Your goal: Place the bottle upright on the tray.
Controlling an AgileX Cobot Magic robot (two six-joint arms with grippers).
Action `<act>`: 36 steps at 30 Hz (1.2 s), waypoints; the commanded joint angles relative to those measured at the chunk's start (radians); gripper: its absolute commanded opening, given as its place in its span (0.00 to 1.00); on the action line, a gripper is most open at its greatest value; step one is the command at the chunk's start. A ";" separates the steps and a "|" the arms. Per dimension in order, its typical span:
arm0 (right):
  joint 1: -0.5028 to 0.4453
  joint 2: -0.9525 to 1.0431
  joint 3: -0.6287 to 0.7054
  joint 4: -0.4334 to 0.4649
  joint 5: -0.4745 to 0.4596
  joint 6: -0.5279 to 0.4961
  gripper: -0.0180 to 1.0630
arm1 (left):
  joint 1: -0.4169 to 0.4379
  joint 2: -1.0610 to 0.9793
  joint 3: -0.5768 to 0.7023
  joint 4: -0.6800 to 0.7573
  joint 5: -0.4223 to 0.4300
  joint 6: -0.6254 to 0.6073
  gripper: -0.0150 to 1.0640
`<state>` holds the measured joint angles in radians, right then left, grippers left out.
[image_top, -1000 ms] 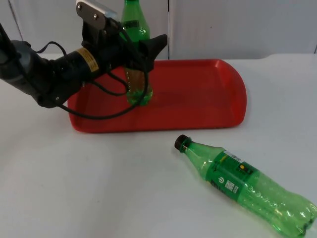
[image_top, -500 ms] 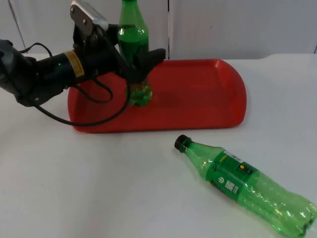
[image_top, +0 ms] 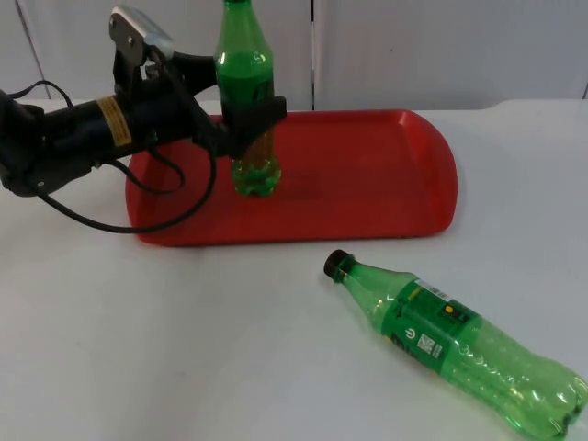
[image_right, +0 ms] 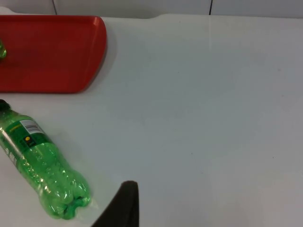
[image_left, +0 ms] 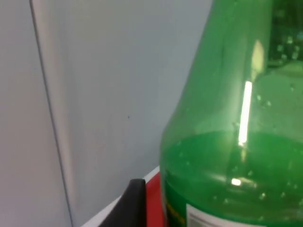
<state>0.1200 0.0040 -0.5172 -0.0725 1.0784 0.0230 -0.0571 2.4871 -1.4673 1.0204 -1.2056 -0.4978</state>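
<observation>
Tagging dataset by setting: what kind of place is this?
Probably a lab test bench: a bare white table top ending at a grey partition wall, with just a red tray and green bottles as props.

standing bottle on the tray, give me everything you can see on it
The standing bottle is clear green plastic with a label band, and looks empty; its cap is cut off by the frame. It stands upright, base on the floor of the red tray, toward the tray's left end. The left gripper reaches in from the left at label height, jaws on either side of it; contact cannot be told. The left wrist view shows its shoulder and the label's top edge.
</observation>
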 commanded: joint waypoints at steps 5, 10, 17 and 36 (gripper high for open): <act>-0.006 -0.004 0.003 -0.003 -0.001 -0.008 0.98 | 0.002 -0.003 -0.004 0.034 0.033 -0.033 0.99; -0.006 -0.004 0.003 -0.003 -0.001 -0.008 0.98 | 0.005 -0.003 -0.004 0.056 0.066 -0.038 0.99; -0.006 -0.004 0.003 -0.003 -0.001 -0.008 0.98 | 0.060 -0.005 -0.004 0.167 0.070 -0.110 0.99; -0.006 -0.004 0.003 -0.003 -0.001 -0.012 0.98 | 0.094 -0.110 0.129 0.259 0.127 -0.160 0.99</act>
<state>0.1148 0.0040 -0.5172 -0.0755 1.0802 0.0230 0.0319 2.3994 -1.3566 1.2701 -1.0763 -0.6442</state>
